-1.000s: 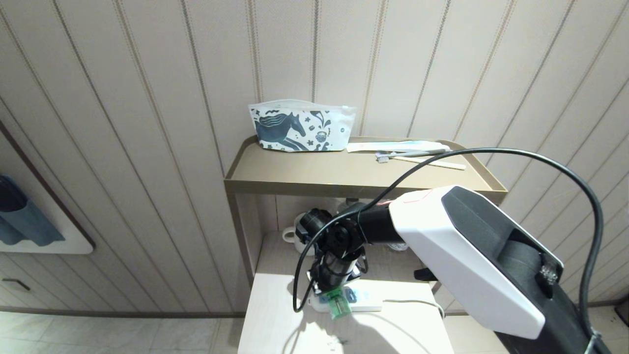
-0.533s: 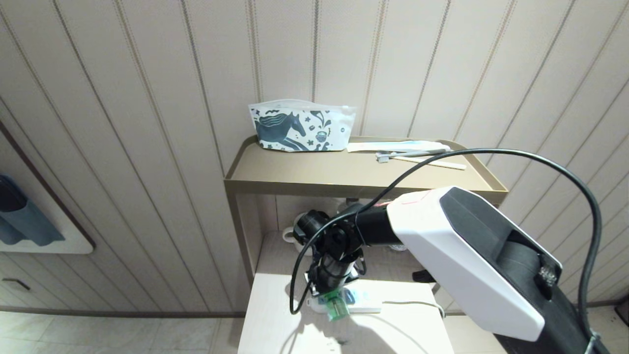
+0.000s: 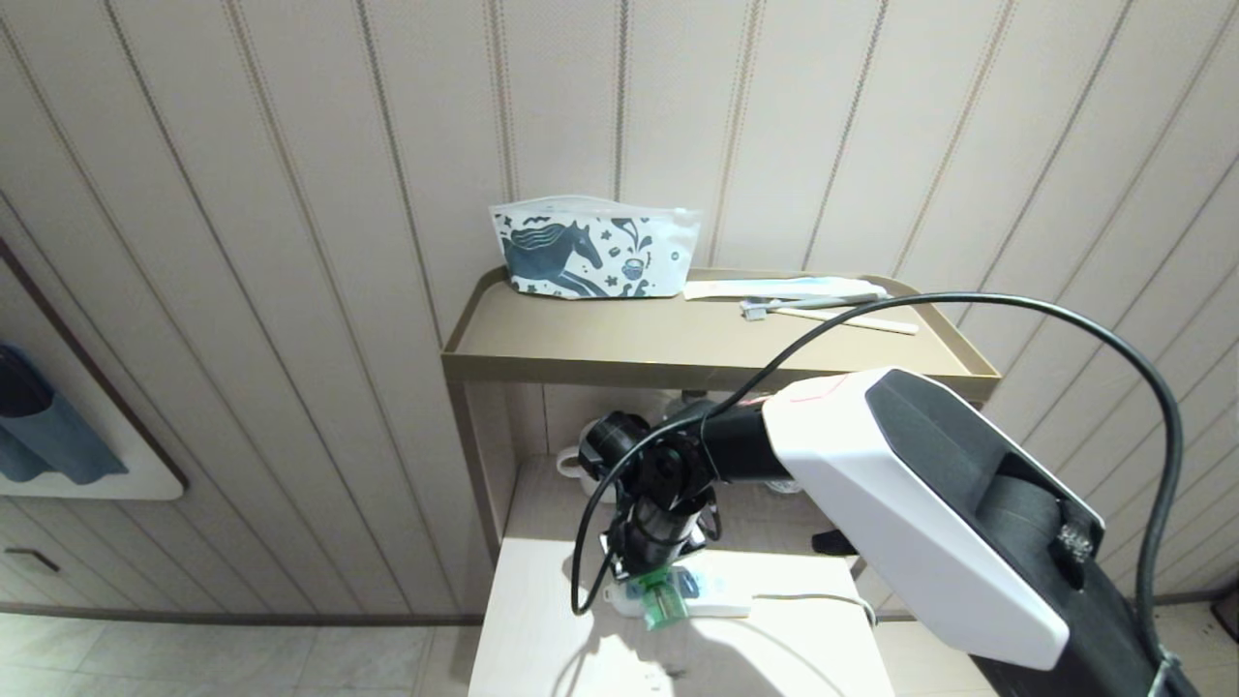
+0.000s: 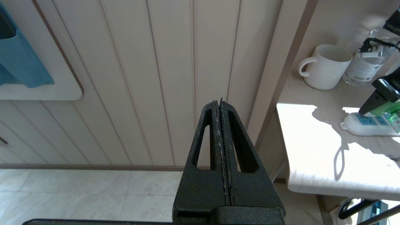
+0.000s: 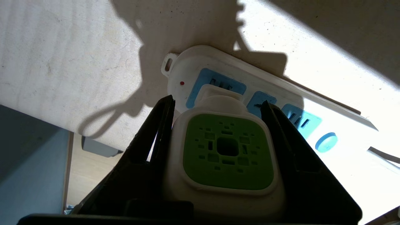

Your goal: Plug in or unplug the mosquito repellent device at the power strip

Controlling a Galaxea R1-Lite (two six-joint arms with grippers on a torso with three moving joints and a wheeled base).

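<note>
The mosquito repellent device (image 5: 223, 150), grasped by the right hand (image 5: 218, 107), is poised over the power strip (image 5: 281, 103) at its twelve o'clock socket, so a straight push is judged next.

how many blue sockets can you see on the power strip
3 on the power strip: the end socket under the repellent device held by the right gripper, the middle one and the last beside the button.

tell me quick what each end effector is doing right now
Left end effector: shut, holding nothing, parked off the table.
Right end effector: shut on the mosquito repellent device, at the power strip.
</note>
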